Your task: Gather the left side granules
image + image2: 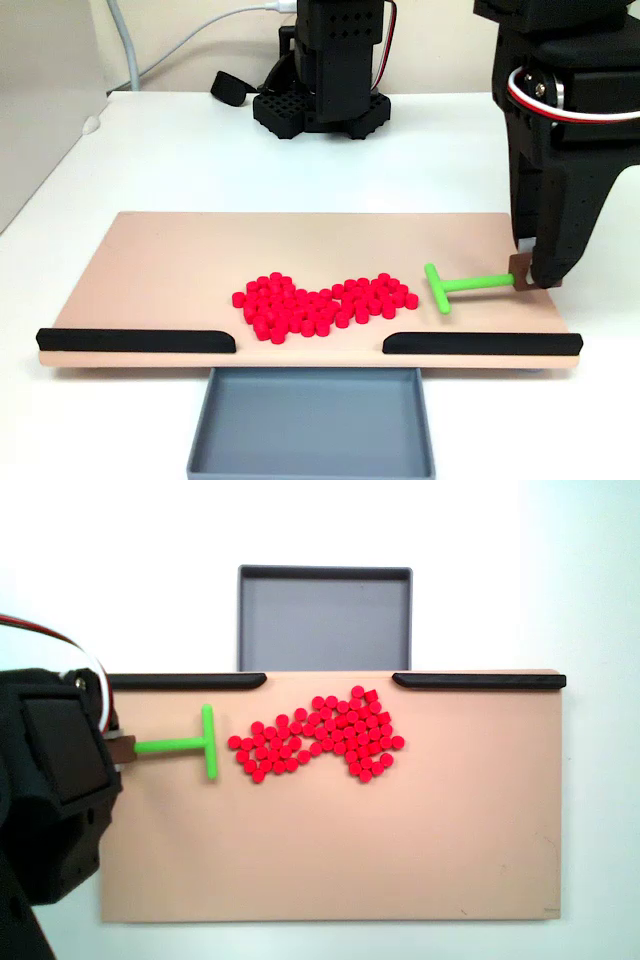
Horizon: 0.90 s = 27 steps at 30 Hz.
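Note:
The granules [320, 303] are small bright red pellets lying in a loose heap near the middle of the tan board [180, 260]; in the other fixed view the granules [320, 735] spread from left to right below the tray gap. A green T-shaped pusher [455, 286] is held over the board with its crossbar facing the heap, a small gap away. My gripper [528, 277] is shut on the end of the pusher's stem at the board's right side. In the other fixed view the gripper [120, 750] holds the pusher [190, 743] from the left.
A grey tray [312, 425] sits below the board's front edge, at the gap between two black rails [135, 341] [482, 343]. A black arm base [320, 100] stands behind the board on the white table.

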### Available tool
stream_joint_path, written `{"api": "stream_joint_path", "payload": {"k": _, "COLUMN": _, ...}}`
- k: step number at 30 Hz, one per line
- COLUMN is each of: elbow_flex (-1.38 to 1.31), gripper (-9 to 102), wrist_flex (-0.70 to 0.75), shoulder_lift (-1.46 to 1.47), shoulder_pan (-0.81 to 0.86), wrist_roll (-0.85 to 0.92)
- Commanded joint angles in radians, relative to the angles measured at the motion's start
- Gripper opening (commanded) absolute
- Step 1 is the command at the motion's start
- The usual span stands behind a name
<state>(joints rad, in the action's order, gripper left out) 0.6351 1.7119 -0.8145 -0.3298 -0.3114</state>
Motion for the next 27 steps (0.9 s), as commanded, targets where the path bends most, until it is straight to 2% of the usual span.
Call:
{"api": "stream_joint_path", "payload": {"k": 1, "elbow_flex": -0.037, "gripper": 0, "wrist_flex": 0.003, "shoulder_lift": 0.000, "shoulder_pan": 0.015, "wrist_roll": -0.006}}
{"api": "stream_joint_path", "payload": {"k": 27, "elbow_flex": -0.037, "gripper": 0, "wrist_flex": -0.002, "shoulder_lift": 0.041, "shoulder_pan": 0.023, "wrist_roll": -0.008}}
